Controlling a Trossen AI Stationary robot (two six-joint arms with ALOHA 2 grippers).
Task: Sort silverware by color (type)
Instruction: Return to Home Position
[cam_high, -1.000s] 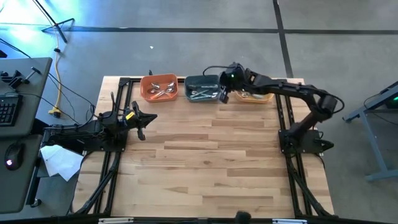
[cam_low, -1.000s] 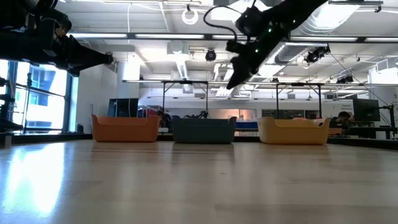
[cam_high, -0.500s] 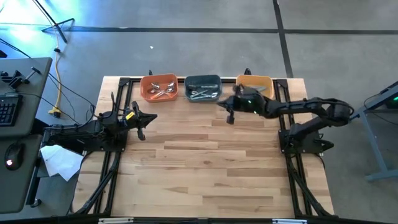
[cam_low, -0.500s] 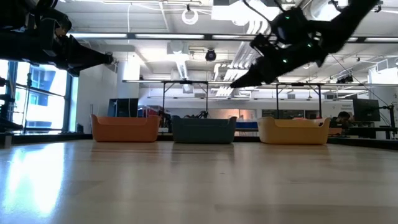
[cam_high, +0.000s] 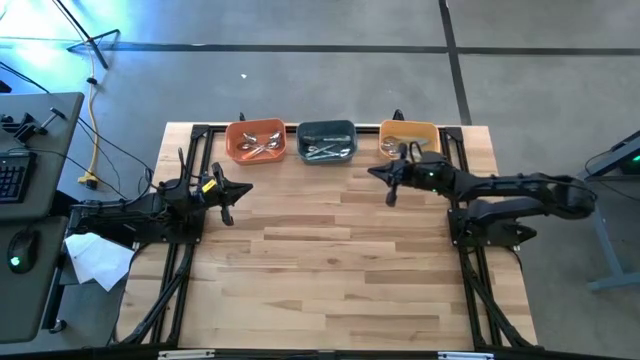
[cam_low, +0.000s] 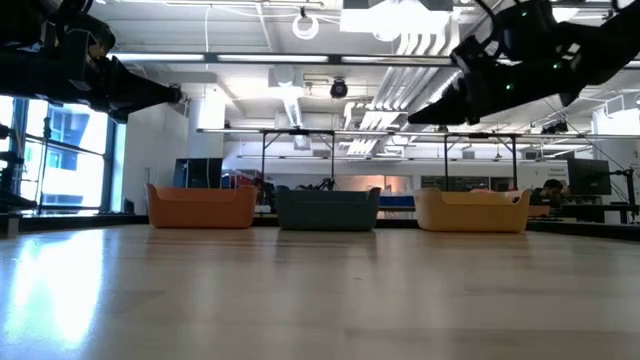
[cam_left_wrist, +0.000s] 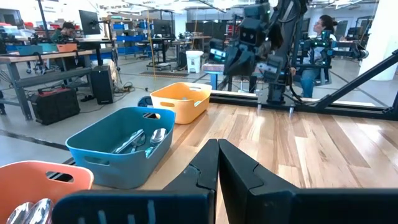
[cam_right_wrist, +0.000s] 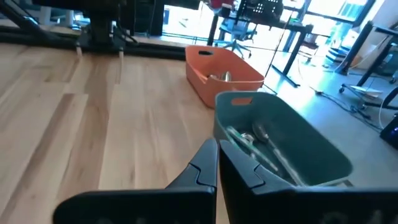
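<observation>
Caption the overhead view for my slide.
Silverware sorted into orange bin, teal bin, yellow bin; left gripper and right gripper shut.

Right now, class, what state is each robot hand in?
Left hand: closed, holding nothing.
Right hand: closed, holding nothing.

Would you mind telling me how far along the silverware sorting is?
Looks finished: silverware lies in the orange plastic bin, teal bin and yellow bin; none shows on the wooden table. Nothing in hand: right gripper, near the yellow bin, and left gripper, at the left side, have fingers shut, empty. Left: only parking the arms, probably.
</observation>
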